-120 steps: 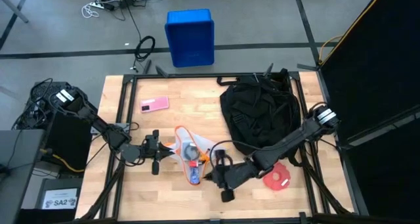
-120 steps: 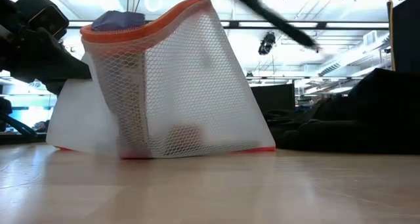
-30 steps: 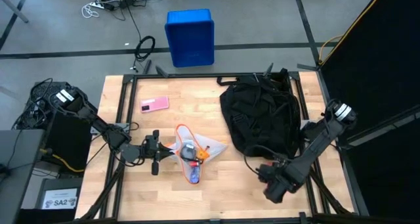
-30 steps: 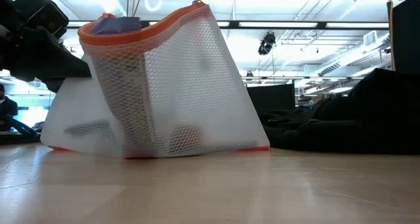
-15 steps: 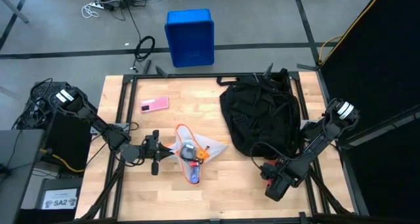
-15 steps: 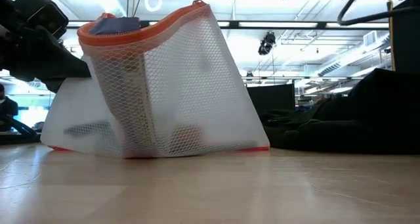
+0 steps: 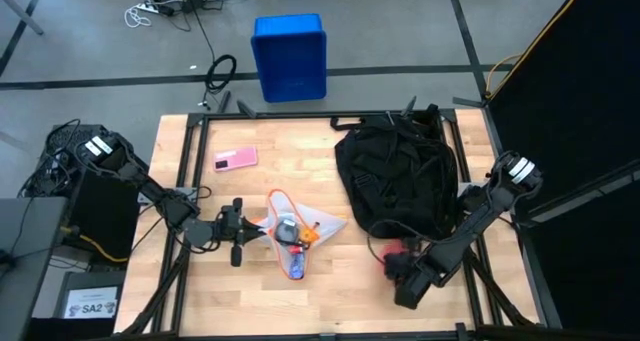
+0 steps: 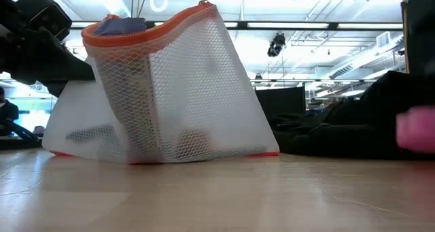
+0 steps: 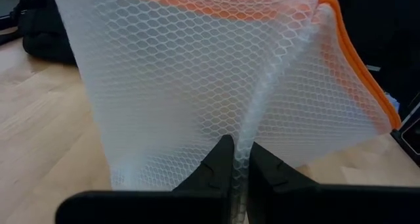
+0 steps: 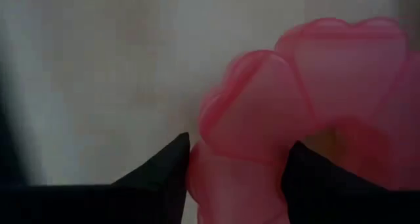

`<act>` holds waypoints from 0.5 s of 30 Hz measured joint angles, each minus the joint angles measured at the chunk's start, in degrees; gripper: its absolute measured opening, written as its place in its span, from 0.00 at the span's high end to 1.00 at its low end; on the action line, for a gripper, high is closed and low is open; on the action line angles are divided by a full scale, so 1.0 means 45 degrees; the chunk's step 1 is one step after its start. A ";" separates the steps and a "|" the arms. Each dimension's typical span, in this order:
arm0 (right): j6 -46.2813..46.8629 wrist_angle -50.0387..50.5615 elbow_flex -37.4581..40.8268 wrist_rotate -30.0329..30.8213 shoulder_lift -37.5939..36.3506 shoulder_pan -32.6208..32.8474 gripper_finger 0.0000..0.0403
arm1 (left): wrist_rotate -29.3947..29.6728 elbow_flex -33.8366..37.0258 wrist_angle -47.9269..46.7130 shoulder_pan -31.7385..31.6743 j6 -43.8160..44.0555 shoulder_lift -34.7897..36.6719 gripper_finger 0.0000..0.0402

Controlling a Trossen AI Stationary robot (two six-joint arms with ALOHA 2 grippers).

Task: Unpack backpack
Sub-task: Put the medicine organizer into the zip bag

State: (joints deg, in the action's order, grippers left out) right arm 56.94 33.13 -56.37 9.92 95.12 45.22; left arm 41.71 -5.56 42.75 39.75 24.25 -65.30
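Right gripper (image 10: 236, 165) around pink thing (image 10: 308, 92) (part-open)

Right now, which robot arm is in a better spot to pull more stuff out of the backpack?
Probably the right. The right gripper is just beside the backpack, though its fingers sit around a pink thing. The left gripper is farther away, pinching the mesh bag.

white label (image 7: 91, 306) reading "sa2", bottom left

Left gripper (image 9: 235, 159) apparently pinching white mesh pouch (image 9: 216, 79).
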 joint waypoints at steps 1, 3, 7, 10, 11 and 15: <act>-0.0506 -0.0160 -0.0338 -0.0022 -0.0046 -0.0088 0.61 | 0.0000 0.0000 0.0006 0.0000 0.0000 0.0000 1.00; -0.1689 -0.0863 -0.1118 0.0017 -0.0076 -0.0303 0.61 | -0.0007 0.0000 -0.0040 0.0008 -0.0007 0.0000 1.00; -0.4524 -0.1904 -0.2804 0.0363 -0.0113 -0.0672 0.61 | -0.0001 -0.0005 -0.0067 0.0005 0.0029 0.0000 1.00; -0.7012 -0.3487 -0.3704 0.0462 -0.0122 -0.1037 0.61 | -0.0005 -0.0005 -0.0093 0.0005 0.0029 0.0004 1.00; -0.7911 -0.4260 -0.3879 0.0450 -0.0128 -0.1221 0.61 | -0.0005 -0.0005 -0.0088 0.0005 0.0029 0.0005 1.00; -1.1168 -0.7936 -0.4106 -0.1017 -0.0128 -0.2214 0.61 | -0.0005 -0.0005 -0.0065 0.0005 0.0024 0.0005 1.00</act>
State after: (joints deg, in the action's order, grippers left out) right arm 6.68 -2.58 -74.85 5.34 94.54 35.26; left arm 41.69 -5.58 42.45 39.77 24.36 -65.28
